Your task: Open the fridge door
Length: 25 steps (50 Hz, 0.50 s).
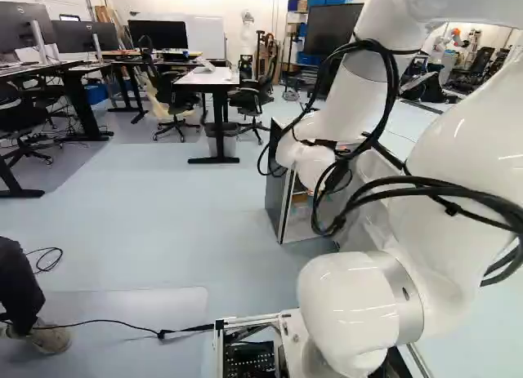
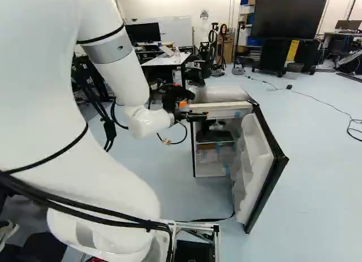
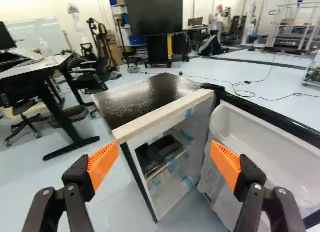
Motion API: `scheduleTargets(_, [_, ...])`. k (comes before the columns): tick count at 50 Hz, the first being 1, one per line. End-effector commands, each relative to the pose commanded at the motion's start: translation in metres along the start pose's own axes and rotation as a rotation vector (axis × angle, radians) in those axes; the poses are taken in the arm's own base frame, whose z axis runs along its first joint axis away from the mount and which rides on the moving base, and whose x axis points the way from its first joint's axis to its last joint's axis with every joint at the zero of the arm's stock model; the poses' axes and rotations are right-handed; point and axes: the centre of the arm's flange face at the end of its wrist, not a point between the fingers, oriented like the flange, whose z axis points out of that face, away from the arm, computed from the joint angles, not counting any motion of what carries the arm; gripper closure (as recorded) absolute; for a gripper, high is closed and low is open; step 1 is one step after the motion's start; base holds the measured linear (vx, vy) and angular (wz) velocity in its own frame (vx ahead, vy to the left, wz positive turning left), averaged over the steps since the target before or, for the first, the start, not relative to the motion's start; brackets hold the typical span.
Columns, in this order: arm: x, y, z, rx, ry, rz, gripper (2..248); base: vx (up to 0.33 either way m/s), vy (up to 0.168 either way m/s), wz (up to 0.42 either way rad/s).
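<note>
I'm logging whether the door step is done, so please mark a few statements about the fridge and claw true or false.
1. The fridge door stands open. True.
2. The claw has orange pads. True.
3. The claw is shut on the door's edge. False: its fingers stand apart, with nothing gripped between them.
4. The fridge stands on a desk. False: it stands on the floor.
5. A large dark screen stands beyond the fridge. True.
6. The inner side of the door is black. False: it is whitish, with a dark frame around it.
</note>
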Motion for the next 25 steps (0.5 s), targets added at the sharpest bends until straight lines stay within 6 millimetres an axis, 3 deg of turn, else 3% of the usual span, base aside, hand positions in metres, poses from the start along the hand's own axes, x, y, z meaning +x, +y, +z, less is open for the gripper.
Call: scheduleTargets(25, [-0.016, -0.003, -0.037, 0.205, -0.045, -0.087, 3, 0.0, 0.0, 0.0])
